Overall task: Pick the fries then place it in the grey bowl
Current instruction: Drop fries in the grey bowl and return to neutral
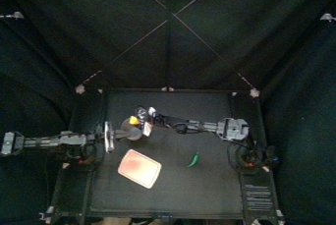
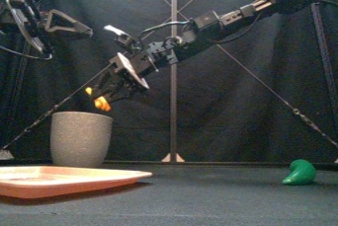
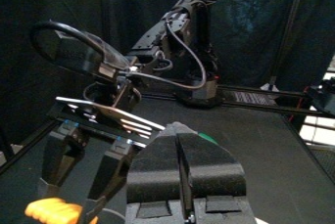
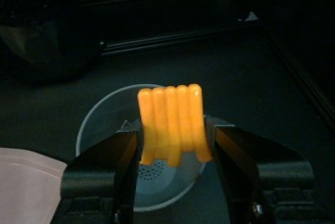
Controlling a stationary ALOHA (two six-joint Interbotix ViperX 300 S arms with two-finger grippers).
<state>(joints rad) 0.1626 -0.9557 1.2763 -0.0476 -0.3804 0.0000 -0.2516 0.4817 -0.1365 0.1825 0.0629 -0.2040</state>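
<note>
Above the mouth of the tall grey speckled cup (image 2: 81,137), beside a flat pink tray (image 1: 140,168), the right gripper (image 4: 173,145) is clamped on upright ribbed yellow-orange toy fries (image 4: 173,115).

Jaws clamp fries (image 4: 173,120) above grey bowl (image 4: 94,130).

fries (image 4: 173,120): plain orange sticks, nothing readable.
grey bowl (image 2: 79,137): speckled wall, no legible label, brand or number.
pink tray (image 2: 66,179), just beside the grey bowl: no legible marking.
green toy (image 2: 299,174), well apart from the grey bowl: no legible writing.
</note>
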